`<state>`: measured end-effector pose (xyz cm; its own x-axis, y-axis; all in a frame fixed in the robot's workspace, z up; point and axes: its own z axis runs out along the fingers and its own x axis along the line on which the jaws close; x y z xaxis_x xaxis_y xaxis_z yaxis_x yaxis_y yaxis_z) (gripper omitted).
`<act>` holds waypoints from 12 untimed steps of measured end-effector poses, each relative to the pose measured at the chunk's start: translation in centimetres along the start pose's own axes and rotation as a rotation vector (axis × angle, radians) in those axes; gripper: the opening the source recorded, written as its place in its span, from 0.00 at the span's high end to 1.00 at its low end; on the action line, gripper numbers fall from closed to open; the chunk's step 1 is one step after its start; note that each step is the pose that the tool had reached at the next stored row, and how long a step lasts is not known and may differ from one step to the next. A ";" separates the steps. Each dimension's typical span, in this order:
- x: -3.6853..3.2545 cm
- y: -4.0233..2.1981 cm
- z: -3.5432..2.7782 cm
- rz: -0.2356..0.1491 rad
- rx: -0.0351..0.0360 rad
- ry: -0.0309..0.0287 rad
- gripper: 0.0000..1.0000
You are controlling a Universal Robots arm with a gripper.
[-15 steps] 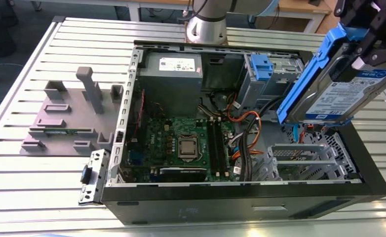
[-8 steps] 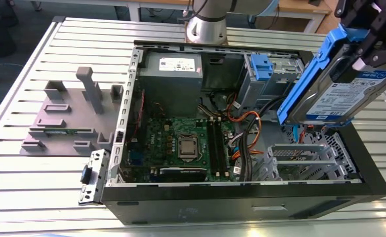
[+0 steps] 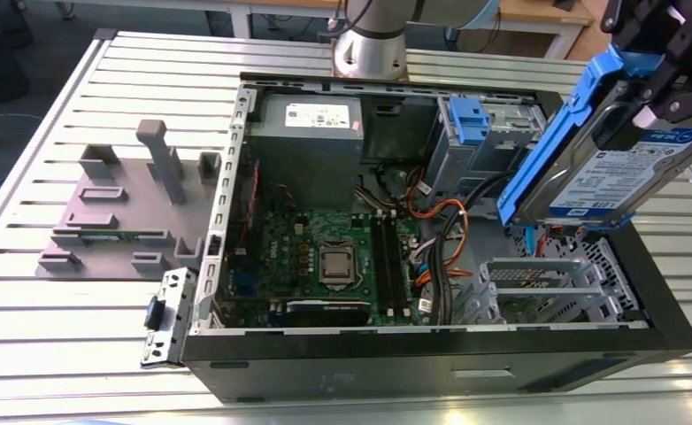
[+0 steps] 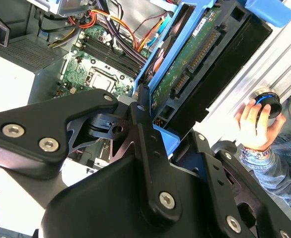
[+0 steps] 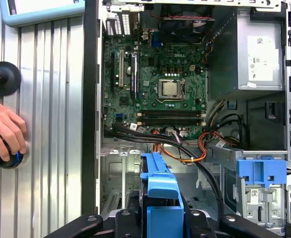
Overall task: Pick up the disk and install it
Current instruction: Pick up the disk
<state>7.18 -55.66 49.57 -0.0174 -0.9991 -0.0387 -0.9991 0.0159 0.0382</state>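
We hold the disk, a flat silver-grey hard drive with a white-and-blue label framed by a bright blue plastic bracket, in the black hand of the arm. The hand is closed on the disk: in the second wrist view, the black fingers press against the blue bracket edge of the disk, and the green circuit-board face with its connector row is exposed.

In the exterior view, the disk hangs above the open black computer case at the exterior view's right, clear of everything below. Its long axis runs steeply, tilted rather than level. The grey metal drive cage in the case floor lies below it, between the green motherboard and the case wall. In the first wrist view, the blue bracket points into the case, with the orange and black cables lying between it and the motherboard.

We cannot see the contact faces of the hand on the far side of the disk, and the exterior view cuts off the upper hand. A person's hand rests on a black knob on the ribbed metal tabletop beside the case.
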 end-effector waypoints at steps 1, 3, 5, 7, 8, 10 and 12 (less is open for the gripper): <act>0.02 0.00 -0.01 0.000 0.0000 0.0001 0.63; 0.06 0.00 0.00 0.000 0.0000 0.0001 0.63; 0.10 0.00 -0.01 0.000 0.0000 0.0002 0.63; 0.14 0.00 0.00 0.000 0.0000 0.0001 0.63; 0.16 0.00 0.00 0.000 0.0000 0.0001 0.63; 0.20 0.00 0.00 0.000 0.0000 0.0000 0.63; 0.24 -0.01 -0.01 0.000 0.0000 0.0001 0.63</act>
<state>7.19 -55.90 49.56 -0.0174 -0.9991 -0.0386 -0.9991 0.0159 0.0382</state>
